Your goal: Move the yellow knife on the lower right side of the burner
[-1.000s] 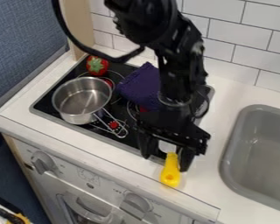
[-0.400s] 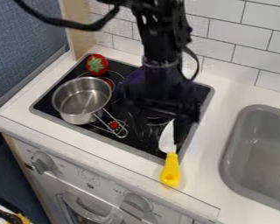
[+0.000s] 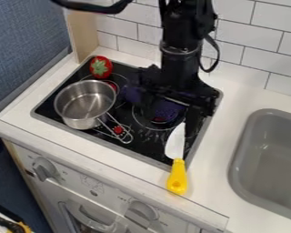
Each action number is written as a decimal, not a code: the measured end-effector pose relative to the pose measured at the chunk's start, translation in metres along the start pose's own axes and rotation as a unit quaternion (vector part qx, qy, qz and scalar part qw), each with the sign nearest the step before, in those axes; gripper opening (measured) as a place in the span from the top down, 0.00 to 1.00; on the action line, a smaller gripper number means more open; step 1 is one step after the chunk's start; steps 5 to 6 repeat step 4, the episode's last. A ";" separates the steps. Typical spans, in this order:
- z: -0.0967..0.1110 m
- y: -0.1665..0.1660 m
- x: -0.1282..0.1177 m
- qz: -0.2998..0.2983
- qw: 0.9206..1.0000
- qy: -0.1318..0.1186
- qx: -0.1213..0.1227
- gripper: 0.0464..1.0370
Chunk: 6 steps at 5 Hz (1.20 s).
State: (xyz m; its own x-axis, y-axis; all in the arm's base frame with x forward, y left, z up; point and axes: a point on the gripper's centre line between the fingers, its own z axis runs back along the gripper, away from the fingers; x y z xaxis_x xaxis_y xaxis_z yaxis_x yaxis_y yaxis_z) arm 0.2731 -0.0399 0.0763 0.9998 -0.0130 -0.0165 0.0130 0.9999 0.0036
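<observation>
The gripper [image 3: 177,108] hangs over the stove [image 3: 131,149], fingers apart, partly hiding a purple cloth [image 3: 167,112]. Nearer the counter's front lies the yellow-handled knife [image 3: 178,176], blade on the stove; a steel pot [image 3: 81,119] sits left.

A metal saucepan [image 3: 82,107] sits left of centre, a red strawberry [image 3: 101,68] just above it. Purple cloth [image 3: 168,112] lies near the middle; a grey sink [image 3: 266,157] is at right, white tiles [image 3: 260,38] upper right.
</observation>
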 end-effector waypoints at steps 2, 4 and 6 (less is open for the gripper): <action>0.006 -0.016 0.039 0.031 0.998 -0.043 0.014 0.04; -0.001 -0.036 0.086 0.046 0.998 -0.032 0.011 0.04; -0.001 -0.036 0.086 0.046 0.998 -0.032 0.011 0.04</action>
